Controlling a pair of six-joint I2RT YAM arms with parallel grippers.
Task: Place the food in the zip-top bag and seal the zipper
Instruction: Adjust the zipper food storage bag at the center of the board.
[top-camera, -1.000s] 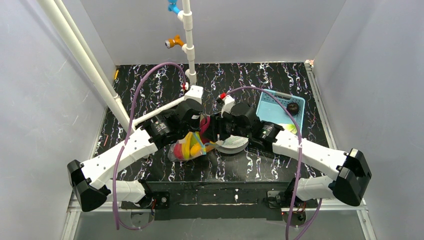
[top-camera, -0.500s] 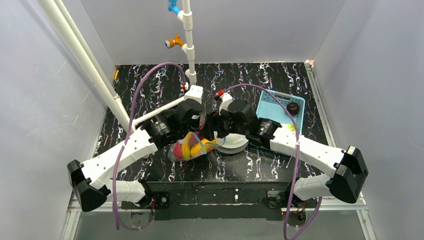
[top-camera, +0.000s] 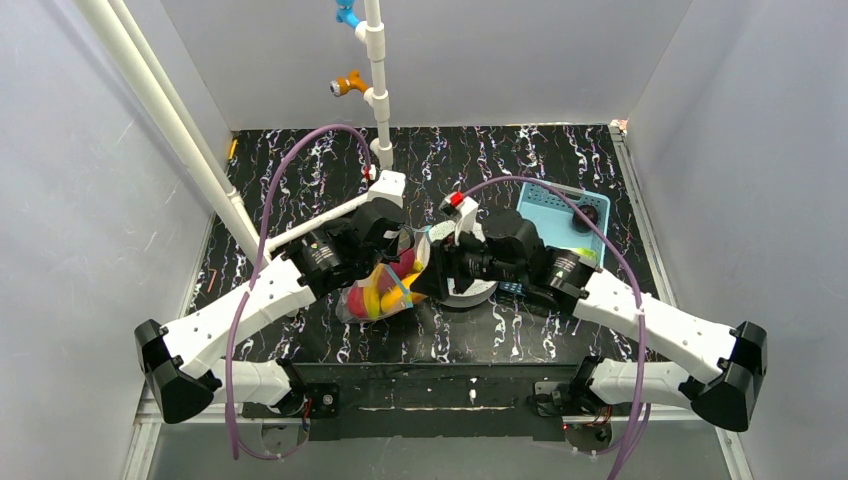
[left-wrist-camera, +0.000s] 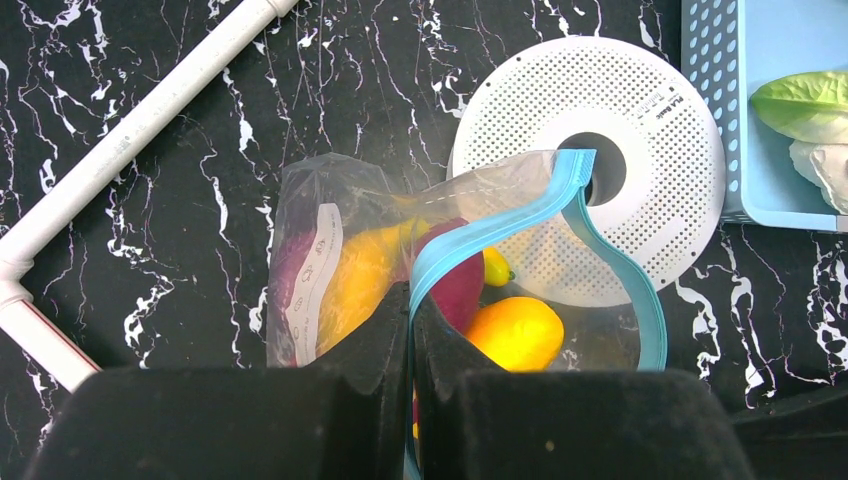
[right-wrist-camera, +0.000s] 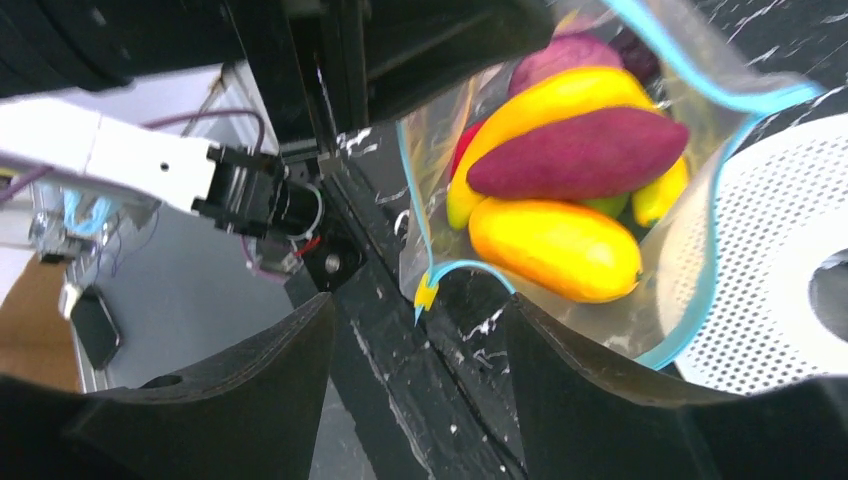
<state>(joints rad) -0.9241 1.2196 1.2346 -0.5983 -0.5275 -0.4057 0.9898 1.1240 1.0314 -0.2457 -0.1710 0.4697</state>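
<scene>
Right arm: its elbow has swung out to the right; the right gripper (right-wrist-camera: 418, 318) has come up from over the white disc (left-wrist-camera: 640, 110) to the near corner of the bag (left-wrist-camera: 300, 230)
Right gripper: fingers apart, one on either side of the small yellow tab (right-wrist-camera: 427, 293) at the end of the zipper (left-wrist-camera: 500, 224); nothing pinched yet
Left gripper (left-wrist-camera: 411, 310): has not shifted; fingers together, clamped on the zipper near one end and holding that edge up
Bag: lies on the table (left-wrist-camera: 150, 250) between the two arms, one side resting over the disc; its mouth gapes in a wide blue loop
Food: inside the bag; eggplant (right-wrist-camera: 590, 152), banana (right-wrist-camera: 550, 105) and a yellow-orange piece (right-wrist-camera: 555, 250) packed close together; a green leaf (left-wrist-camera: 800, 100) lies in the basket (left-wrist-camera: 712, 60), and I cannot tell whether it belongs with the load
Meaning: loading looks finished and sealing is the step in hand; the right gripper seems lined up to close at the tab end and run along the strip while the left one anchors it
Risk: the loop is wide; a pinch that catches only one lip would slide without joining the two
</scene>
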